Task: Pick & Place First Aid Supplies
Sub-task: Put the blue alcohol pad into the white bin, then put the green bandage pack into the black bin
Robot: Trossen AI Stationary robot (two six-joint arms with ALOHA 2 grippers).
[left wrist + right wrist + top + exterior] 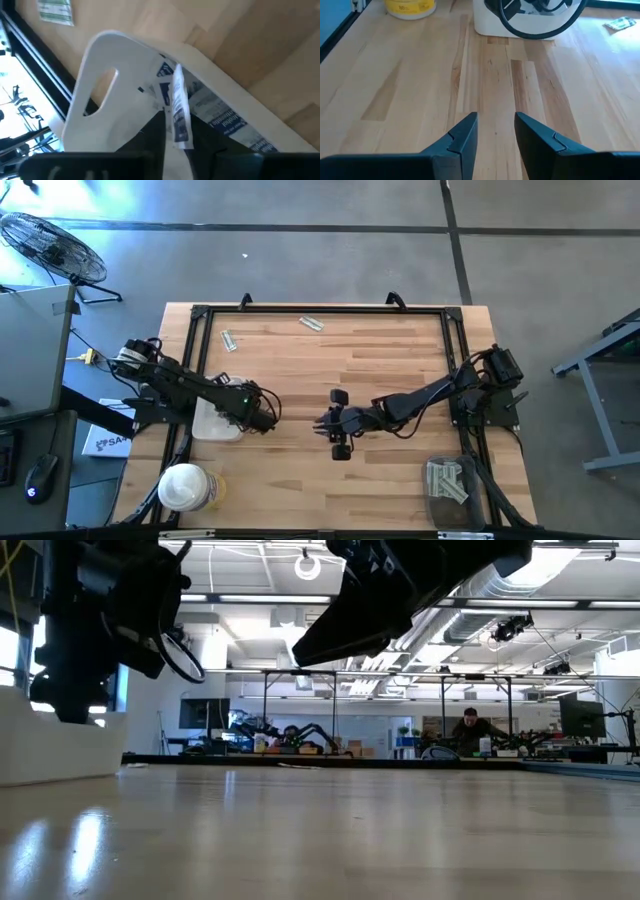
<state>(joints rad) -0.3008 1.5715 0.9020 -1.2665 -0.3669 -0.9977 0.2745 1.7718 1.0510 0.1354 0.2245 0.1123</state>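
- The left gripper (pixel 262 415) hung over the white rectangular tray (pixel 212 423) at the table's left side; in the left wrist view a white packet with blue print (pixel 179 107) stood on edge between its fingers, above other printed packets (pixel 227 122) lying in the tray.
- Whether those fingers were clamped on the packet or had let go, I could not tell.
- The right gripper (pixel 322 425) sat near the middle of the wooden table (pixel 390 370), its fingers (pixel 462 137) a little apart with bare wood between them and nothing held.
- Two pale grey-green strips lay near the table's far edge: one (pixel 229 340) toward the left, one (pixel 312 323) nearer the centre.
- A heap of grey-green strips (pixel 447 480) lay at the near right corner.
- A round tub with a white lid (pixel 183 486) stood at the near left corner, just beside the tray.
- In the low view a person (pixel 470 730) sat far off in the room behind.
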